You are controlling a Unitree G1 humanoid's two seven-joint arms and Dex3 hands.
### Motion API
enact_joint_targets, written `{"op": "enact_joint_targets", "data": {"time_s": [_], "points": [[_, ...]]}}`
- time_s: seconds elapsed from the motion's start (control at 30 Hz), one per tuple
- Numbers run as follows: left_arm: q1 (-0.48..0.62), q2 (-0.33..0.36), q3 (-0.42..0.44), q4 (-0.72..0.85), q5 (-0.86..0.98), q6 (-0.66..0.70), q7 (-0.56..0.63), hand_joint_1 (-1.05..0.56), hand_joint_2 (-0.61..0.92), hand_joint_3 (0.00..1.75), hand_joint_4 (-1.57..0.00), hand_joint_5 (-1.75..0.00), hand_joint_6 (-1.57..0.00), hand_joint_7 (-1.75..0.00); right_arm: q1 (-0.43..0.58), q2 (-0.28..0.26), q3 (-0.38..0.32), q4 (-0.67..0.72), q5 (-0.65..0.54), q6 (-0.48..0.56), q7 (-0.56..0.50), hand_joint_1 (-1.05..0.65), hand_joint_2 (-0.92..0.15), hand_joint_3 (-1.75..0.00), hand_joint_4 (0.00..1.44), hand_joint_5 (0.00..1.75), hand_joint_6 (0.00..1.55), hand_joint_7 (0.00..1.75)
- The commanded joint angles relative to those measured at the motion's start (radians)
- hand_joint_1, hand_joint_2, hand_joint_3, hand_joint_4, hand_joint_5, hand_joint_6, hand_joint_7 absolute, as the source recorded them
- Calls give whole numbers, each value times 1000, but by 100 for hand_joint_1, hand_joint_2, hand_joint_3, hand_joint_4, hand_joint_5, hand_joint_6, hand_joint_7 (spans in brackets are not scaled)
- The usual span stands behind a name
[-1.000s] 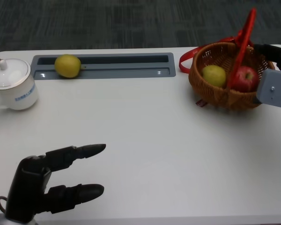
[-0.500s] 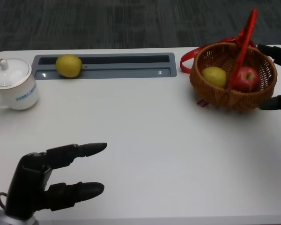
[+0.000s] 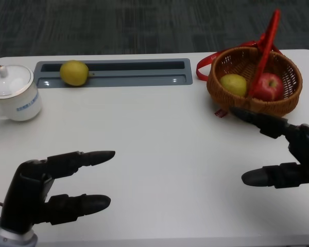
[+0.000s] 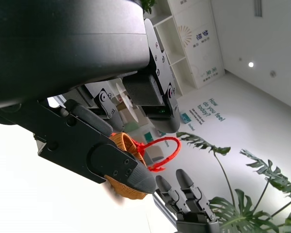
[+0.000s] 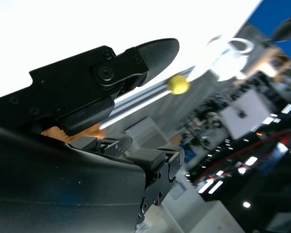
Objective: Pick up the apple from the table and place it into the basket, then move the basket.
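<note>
The apple (image 3: pixel 268 86) is red and glossy with a small pale highlight, round, partly crossed by the basket's red handle (image 3: pixel 264 50). It lies inside the woven brown basket (image 3: pixel 255 106) at about 2 o'clock on the white bench (image 3: pixel 159 134), at the basket's right side, just beside a yellow-green fruit (image 3: pixel 234 84) that lies at its left. A red ribbon (image 3: pixel 206 63) loops out from the basket's left rim.

At 11 o'clock a grey recessed tray (image 3: pixel 113 80) set into the bench holds a yellow lemon-like fruit (image 3: pixel 74 72) near its left end. At 9 o'clock stands a white lidded cup (image 3: pixel 12 92) with blue lettering.

The left robot hand (image 3: pixel 46 193) hovers at 7 o'clock, fingers spread apart and pointing right, holding nothing. The right robot hand (image 3: pixel 280 154) is at 4 o'clock, fingers parted and empty, its upper finger (image 3: pixel 257 121) reaching toward the basket's near wall; contact cannot be told.
</note>
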State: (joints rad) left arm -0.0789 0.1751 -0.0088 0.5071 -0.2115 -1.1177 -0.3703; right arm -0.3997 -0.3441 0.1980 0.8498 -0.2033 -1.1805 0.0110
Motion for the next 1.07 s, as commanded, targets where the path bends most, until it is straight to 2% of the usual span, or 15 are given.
{"op": "enact_joint_targets", "data": {"time_s": [0.03, 0.27, 0.63, 0.77, 1.07], "points": [[2, 25, 10, -30, -18, 18, -16, -55, 77, 0, -93, -1, -89, 0, 51, 29, -7, -74, 48, -19, 31, -57, -90, -1, 59, 3, 55, 3], [9, 28, 10, -58, -19, 35, -17, -57, 77, 0, -93, -1, -89, 0, 94, 106, 33, -133, 141, 6, 151, -57, -89, 0, 66, 2, 59, 2], [23, 33, 12, -94, -33, 44, -34, -55, 74, 0, -97, -3, -90, -1, 62, 220, 32, -66, 108, -3, 190, -46, -88, 0, 78, 2, 70, 2], [34, 32, 17, -111, -31, 50, -35, -55, 73, 0, -98, -3, -91, -1, 48, 242, 21, -29, 105, -13, 187, -44, -88, 0, 80, 2, 73, 2], [40, 33, 21, -108, -45, 41, -52, -50, 72, 0, -99, -3, -91, -1, 32, 254, 5, 9, 105, -39, 193, -42, -87, 0, 81, 1, 75, 1]]}}
